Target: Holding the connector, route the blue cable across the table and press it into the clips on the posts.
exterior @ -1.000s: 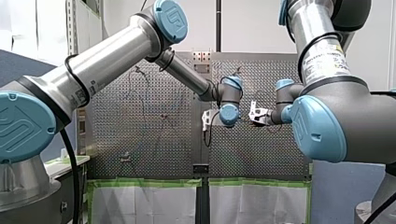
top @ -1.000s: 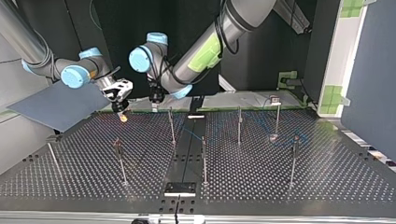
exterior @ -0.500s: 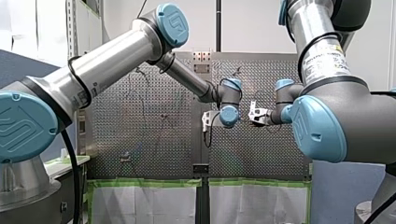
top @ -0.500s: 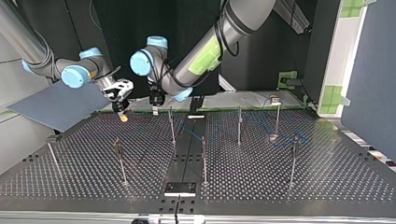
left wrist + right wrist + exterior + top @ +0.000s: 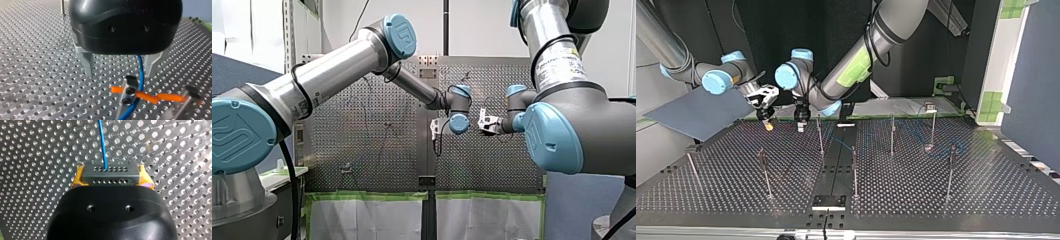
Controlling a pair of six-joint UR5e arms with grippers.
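Holding connector (image 5: 110,175) clamped, right gripper (image 5: 767,124) sits upper left of top view. Blue cable (image 5: 140,72) runs lengthwise between left gripper's (image 5: 118,72) 2 spread fingers (image 5: 88,65), toward clip (image 5: 129,90) just ahead; left arm nearer.

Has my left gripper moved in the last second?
Yes. In the top view the left gripper has come down toward the table, now lower alongside the post next to it.

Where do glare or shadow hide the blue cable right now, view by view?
Right wrist view: the blue cable reads plainly against the table's bright reflections, leaving the connector. Left wrist view: plain too, between my left gripper's open fingers. Top view: faint on the dark table, between two posts. Front view: I cannot pick it out.
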